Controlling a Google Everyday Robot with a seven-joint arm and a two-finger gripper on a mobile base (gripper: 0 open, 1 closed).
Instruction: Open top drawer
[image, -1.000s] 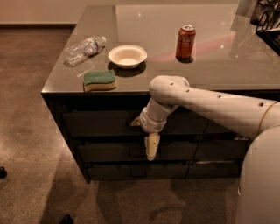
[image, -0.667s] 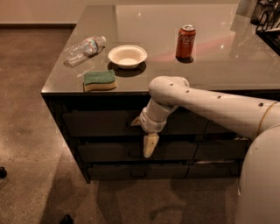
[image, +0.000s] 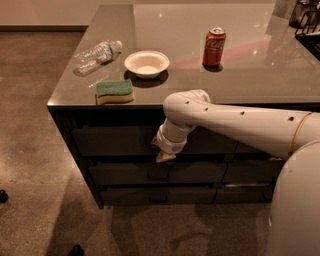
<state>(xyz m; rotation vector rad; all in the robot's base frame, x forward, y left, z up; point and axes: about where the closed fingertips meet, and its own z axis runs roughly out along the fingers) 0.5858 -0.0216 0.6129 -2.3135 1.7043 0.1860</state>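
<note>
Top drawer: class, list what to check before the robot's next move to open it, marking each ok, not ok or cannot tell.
1. Top drawer is fully shut, ready to pull: ok.
2. Gripper is at the drawer front, near its middle: ok.
3. Handle is held: cannot tell, the arm hides it.
4. Gripper is off the lower drawer: cannot tell.
5. Sponge lies wholly on the counter above: ok.

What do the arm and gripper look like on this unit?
The arm is a smooth, cream-white rounded shell with small dark holes dotted along it and a thin yellowish ring near the shoulder. No loose cables show. The wrist is stepped in rings, ending in a pale tan gripper, which sits in front of the top drawer.
</note>
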